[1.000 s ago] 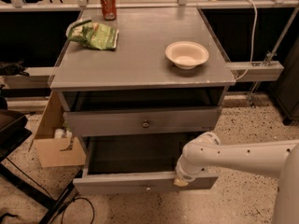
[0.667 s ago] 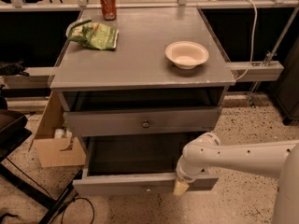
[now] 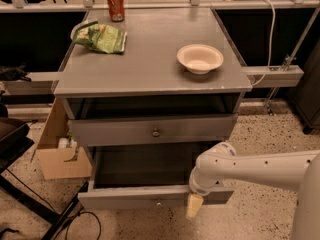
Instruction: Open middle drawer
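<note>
Grey middle drawer sits low and nearest, drawn well out so its dark inside shows. The gripper hangs at the right end of the drawer's front panel, on a white arm, probably placed there to draw the panel outward. Whether it holds anything cannot be told. Above, another drawer is partly open. Farther back, the tabletop bears a bowl, a bag and a can.

High front view down on cabinet, hand lower right

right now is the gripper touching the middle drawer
Cannot tell. The camera view shows the gripper overlapping the front of the middle drawer, right of its knob, but no plain contact or gap.
</note>
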Available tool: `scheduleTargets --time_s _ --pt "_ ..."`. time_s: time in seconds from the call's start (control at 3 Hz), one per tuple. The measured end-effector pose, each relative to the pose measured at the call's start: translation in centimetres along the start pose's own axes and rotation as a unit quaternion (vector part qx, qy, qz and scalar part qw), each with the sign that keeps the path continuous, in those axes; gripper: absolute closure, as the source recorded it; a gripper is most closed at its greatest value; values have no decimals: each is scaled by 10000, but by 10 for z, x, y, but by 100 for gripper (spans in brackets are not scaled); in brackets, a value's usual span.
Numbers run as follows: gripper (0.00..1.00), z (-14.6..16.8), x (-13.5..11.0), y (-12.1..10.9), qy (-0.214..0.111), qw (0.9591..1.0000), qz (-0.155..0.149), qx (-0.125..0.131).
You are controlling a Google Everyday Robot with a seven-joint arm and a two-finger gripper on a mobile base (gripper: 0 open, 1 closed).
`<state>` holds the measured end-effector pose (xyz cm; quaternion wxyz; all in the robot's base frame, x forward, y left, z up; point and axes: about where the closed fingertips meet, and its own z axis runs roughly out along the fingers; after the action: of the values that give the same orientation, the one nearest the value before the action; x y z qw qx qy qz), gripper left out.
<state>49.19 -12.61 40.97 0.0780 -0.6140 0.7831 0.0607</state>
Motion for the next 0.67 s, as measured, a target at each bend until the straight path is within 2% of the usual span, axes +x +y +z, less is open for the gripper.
scheduleTargets --time_s 0.33,0.67 --pt "19 11 5 12 238 9992 -87 -309" --pt "43 19 19 43 589 9955 -106 -735"
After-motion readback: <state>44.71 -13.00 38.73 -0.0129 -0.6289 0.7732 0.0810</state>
